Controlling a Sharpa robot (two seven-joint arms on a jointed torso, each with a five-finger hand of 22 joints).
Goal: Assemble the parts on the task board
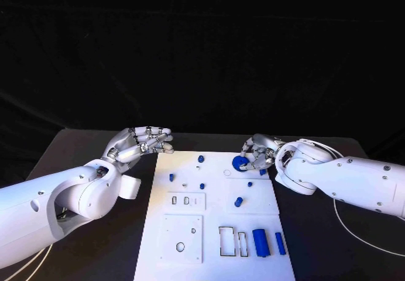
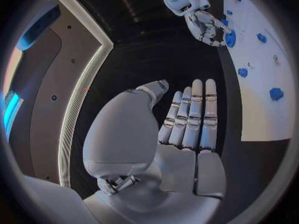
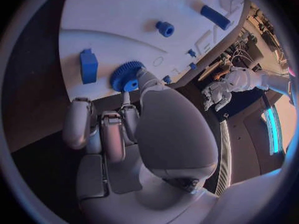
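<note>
Here the right robot hand (image 1: pixel 256 153) is gripping a blue gear (image 1: pixel 242 162) at the task board (image 1: pixel 218 257)'s far right edge; the left robot hand (image 1: pixel 143 144) is hovering empty, fingers extended, beside the far left corner.

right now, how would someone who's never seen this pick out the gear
Find the white task board mid-table, then go to its far right corner, where the right hand reaches in. The gear is the round blue toothed wheel at that hand's fingertips; the other blue parts nearby are small pegs or plain blocks without teeth.
</note>
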